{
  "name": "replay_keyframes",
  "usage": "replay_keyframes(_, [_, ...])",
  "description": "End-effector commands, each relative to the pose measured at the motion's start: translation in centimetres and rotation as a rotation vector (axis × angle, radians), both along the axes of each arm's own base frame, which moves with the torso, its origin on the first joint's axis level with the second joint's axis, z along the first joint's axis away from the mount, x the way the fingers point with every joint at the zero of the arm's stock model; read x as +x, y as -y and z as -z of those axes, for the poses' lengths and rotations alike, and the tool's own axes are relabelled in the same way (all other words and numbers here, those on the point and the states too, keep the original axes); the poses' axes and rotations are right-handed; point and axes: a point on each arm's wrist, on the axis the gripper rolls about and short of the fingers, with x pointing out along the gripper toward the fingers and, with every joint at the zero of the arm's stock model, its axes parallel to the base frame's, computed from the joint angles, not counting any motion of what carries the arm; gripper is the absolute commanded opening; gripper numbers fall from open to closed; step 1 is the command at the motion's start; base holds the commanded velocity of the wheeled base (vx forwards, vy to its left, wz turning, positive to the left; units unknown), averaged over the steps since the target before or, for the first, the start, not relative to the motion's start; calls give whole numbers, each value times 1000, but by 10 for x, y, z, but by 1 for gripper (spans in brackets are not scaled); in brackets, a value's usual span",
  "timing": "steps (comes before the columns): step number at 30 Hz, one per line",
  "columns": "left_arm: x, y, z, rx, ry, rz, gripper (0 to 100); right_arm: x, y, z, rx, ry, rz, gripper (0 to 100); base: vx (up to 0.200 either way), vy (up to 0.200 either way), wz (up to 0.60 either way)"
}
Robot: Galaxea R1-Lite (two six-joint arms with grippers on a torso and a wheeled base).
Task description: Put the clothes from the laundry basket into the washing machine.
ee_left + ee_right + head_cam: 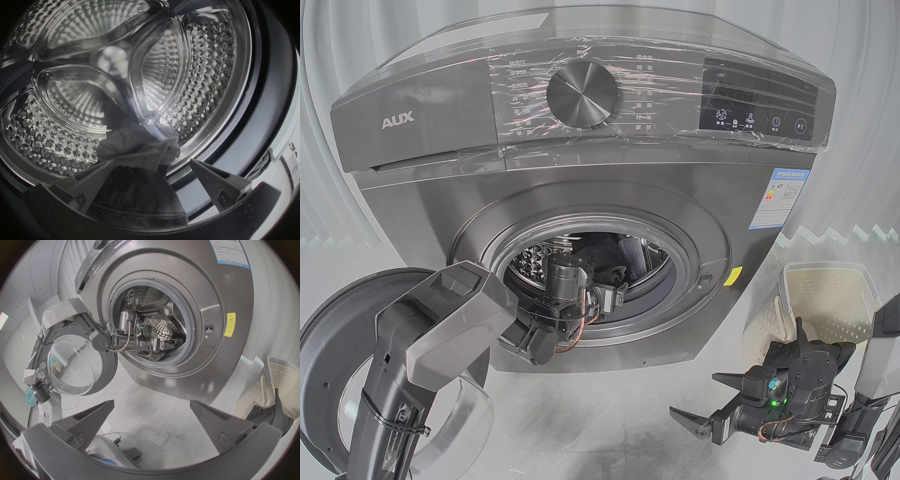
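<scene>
Hanging at the washing machine [612,187] with both jaws wide

Pale grey floor [600,425] ran smooth in front of the washing machine, and a pale pleated curtain [862,156] closed off the room behind it. Clear film [650,94] lay wrinkled over its control panel [759,106]. Its door [331,350] stood swung fully open on its left side.

My left gripper [151,162] sat inside the machine's round opening, just past the rubber rim, fingers spread wide and gripping nothing. Beyond them, low in the drum [203,78], a crumpled grey garment [137,147] rested on a dark garment [137,200]. Above the two, the drum was open steel.

My right gripper [151,402] hung low over the floor in front of the machine's right corner, fingers likewise wide apart and empty, with bare floor between it and the machine's front. The laundry basket [831,294], cream and perforated, stood just right of the machine, near this gripper. A dark cloth [806,353] draped over its near rim.

From my head, the left wrist blocked the lower part of the machine's opening. The dark garment's near edge was cut off by my left gripper's body. My right arm covered the basket's bottom, so I could not tell what else lay in it. The drum's back wall was glare and shadow.
</scene>
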Motion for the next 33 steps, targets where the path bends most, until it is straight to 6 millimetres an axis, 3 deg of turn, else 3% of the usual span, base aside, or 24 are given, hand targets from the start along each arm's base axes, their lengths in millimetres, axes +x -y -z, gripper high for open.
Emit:
replay_keyframes(1, [5,-5,23,33,-31,-9,100,0,0,0,0,0,0,100,0,0,0])
replay_keyframes(4, [8,-7,32,38,-37,-16,100,0,0,0,0,0,0,100,0,0,0])
replay_keyframes(9, [11,-10,31,35,-32,-26,100,0,0,0,2,0,0,100,0,0,0])
replay_keyframes(10, [12,-11,30,33,-28,-29,0,0,0,0,0,-2,0,100,0,0,0])
replay_keyframes(14, [16,-12,24,22,-9,-34,0,0,0,0,0,0,0,100,0,0,0])
replay_keyframes(27, [62,-11,-29,-130,246,-137,0,0,1,-2,7,6,4,100,0,0,0])
replay_keyframes(33, [72,-12,-37,-162,297,-147,0,-8,11,-7,24,-17,-33,100,0,0,0])
